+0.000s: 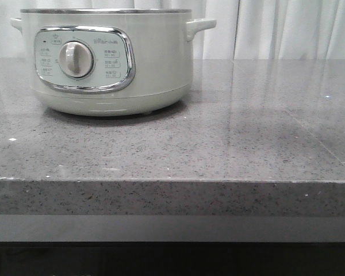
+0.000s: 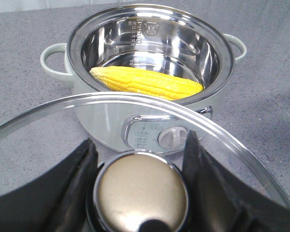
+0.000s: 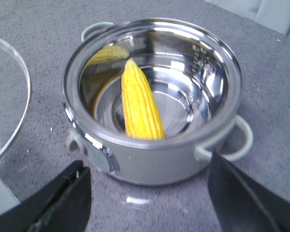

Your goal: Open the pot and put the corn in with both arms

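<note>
Stainless steel lines the pot [image 3: 152,99], which stands uncovered on the grey stone counter [image 1: 230,149]. We see the corn [image 3: 141,104] already lying inside, propped at a slant, one end on the bottom and the other resting against the inner wall near the rim. The left gripper [image 2: 140,159] grasps the brass-coloured knob [image 2: 141,193] of the glass lid [image 2: 135,104], its fingers [image 2: 75,169] pressed to either side; the lid hangs just in front of the pot on the control-panel side (the dial [image 2: 171,137] shows through the glass). The right gripper [image 3: 145,193] is released, its jaws spread wide with nothing between them, and it is moving, clear of the pot, off to its right side. We judge the loading step done. Should the lid go back, the relation that governs is simple: the opening lies straight ahead of and below the lid, and the left arm, already carrying it, is the nearer. In the front view neither arm appears.
</note>
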Available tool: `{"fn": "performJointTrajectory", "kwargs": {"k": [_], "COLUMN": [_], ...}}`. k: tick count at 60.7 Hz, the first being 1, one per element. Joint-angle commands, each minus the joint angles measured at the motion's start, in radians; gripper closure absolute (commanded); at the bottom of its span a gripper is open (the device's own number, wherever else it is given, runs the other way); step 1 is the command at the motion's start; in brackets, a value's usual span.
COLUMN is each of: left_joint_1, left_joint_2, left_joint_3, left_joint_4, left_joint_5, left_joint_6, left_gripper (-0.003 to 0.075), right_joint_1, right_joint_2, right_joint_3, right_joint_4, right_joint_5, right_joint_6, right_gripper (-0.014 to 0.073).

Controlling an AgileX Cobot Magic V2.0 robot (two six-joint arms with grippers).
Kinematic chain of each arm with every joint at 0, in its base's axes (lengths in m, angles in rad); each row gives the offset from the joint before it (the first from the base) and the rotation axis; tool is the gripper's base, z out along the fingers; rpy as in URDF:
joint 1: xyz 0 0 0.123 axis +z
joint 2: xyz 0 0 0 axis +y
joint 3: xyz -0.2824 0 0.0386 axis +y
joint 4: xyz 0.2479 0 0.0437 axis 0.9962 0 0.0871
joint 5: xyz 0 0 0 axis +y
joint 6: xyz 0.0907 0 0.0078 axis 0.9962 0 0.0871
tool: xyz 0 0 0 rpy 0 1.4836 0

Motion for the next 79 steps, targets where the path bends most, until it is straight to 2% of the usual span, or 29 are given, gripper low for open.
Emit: {"fn": "performJointTrajectory", "kwargs": {"k": [1,13,27,61,70,79], "left_joint_1": [0.003,0.003,0.003,0.003,0.003,0.003], "left_joint_2": [-0.009,-0.009,-0.009,-0.009,0.013,0.062], "left_joint_3": [-0.037,-0.037,-0.037,-0.037,-0.03,-0.032], "left_joint_4": [-0.007,-0.007,-0.007,-0.007,-0.017,-0.056], "left_joint_5": [-0.129,-0.129,-0.129,-0.131,-0.245,-0.45], "left_joint_6": [-0.009,-0.009,-0.009,-0.009,-0.009,-0.009], "left_gripper": [0.0491,0.0491,0.0491,0.0491,0.0491,0.0491], "right_joint_1": [-0.002,-0.002,-0.002,-0.002,-0.002,-0.002], "right_joint_2": [-0.114,-0.307,-0.446,-0.488,-0.488,-0.488], "right_joint_3": [0.091,0.334,0.5,0.534,0.534,0.534], "right_joint_4": [0.002,0.002,0.002,0.002,0.002,0.002], "right_joint_5": [-0.139,-0.234,-0.292,-0.308,-0.308,-0.308], "right_joint_6": [-0.013,-0.013,-0.013,-0.013,-0.013,-0.013], "right_gripper": [0.0064,0.0064,0.0064,0.0064,0.0064,0.0064]}}
